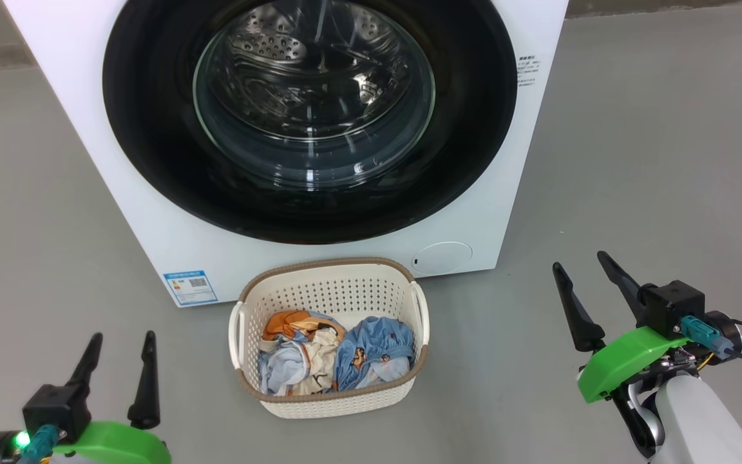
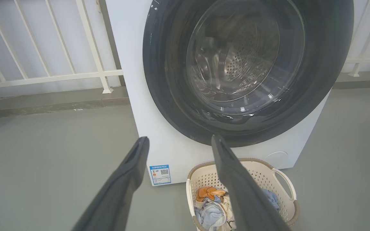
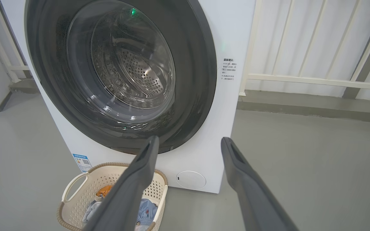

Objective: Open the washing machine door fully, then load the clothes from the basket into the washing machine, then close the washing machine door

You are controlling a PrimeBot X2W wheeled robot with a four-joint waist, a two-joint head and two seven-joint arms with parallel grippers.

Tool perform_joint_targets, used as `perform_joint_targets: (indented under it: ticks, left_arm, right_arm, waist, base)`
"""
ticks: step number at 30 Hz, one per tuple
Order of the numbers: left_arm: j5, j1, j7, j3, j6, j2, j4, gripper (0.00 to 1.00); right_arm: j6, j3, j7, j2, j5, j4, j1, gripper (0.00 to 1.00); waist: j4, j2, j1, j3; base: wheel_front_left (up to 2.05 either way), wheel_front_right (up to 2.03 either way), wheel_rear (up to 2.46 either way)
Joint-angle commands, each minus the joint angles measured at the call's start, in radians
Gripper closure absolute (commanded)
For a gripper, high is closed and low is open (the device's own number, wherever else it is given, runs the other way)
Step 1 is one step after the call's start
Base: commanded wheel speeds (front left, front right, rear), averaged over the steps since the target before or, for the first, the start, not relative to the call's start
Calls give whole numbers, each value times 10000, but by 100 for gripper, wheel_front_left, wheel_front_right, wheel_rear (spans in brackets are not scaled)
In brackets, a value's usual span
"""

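Head view: left gripper and right gripper hang empty with fingers spread, either side of the basket, which holds the clothes and sits just in front of the washing machine. Washing machine door is shut flush above it. Risks as I see them: fingers slipping off the glossy rim for lack of a visible handle, or an arm knocking the basket while reaching in.
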Motion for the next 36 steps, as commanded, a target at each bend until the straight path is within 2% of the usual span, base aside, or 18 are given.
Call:
perform_joint_targets:
  ticks: [1, 6, 21, 29, 36]
  left_arm:
    - [-69, -414, -134, 359, 54, 183, -213, 0]
    - [34, -389, -134, 488, 305, 153, -75, 0]
    - [-74, -360, -134, 696, 364, 103, 258, 0]
    - [40, -403, -134, 704, 423, 152, 376, 0]
    - [61, -443, -134, 707, 443, 147, 388, 0]
  right_arm:
    - [16, 160, -120, 26, -143, -263, -164, 0]
    - [16, -86, -120, 120, -289, -225, -111, 0]
    - [16, -680, -120, 376, -329, -7, -7, 0]
    - [16, -905, -120, 338, -1208, 52, -80, 0]
    - [16, -1043, -120, 423, -1495, 44, -94, 0]
  waist:
    - [2, 0, 0, -7]
    - [16, 0, 0, -55]
    - [13, 0, 0, -142]
    - [14, 0, 0, -97]
    - [27, 0, 0, -59]
  base:
    - [0, 0, 0]
    - [0, 0, 0]
    - [0, 0, 0]
    - [0, 0, 0]
    - [0, 0, 0]
